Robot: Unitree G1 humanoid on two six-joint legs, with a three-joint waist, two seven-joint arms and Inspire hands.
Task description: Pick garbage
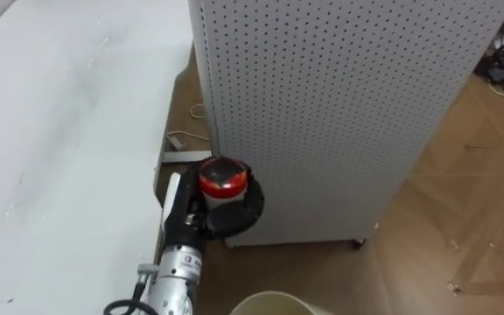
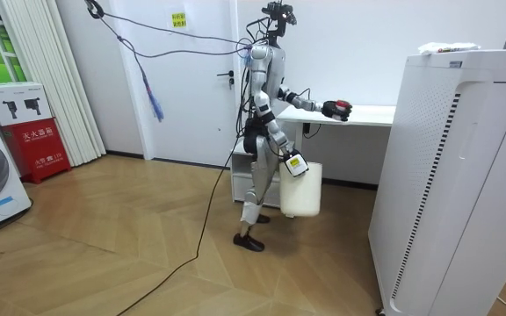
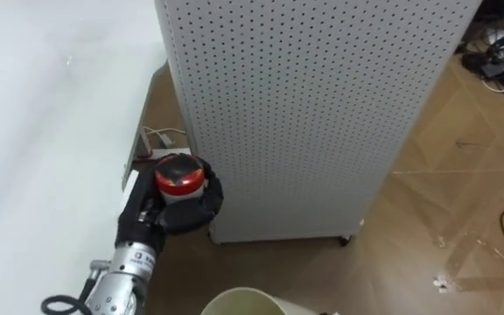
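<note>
While in left hand (image 1: 189, 220) (snugly), garbage (image 1: 224, 178).

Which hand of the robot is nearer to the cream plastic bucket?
Right. The right hand is at the top rim of the cream plastic bucket, beside the robot's thigh; the left hand is raised ahead, holding a red-capped white item.

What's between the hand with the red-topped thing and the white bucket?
Bare wooden floor between the left hand, gripping the red-topped thing, and the bucket, in the left eye view.
</note>
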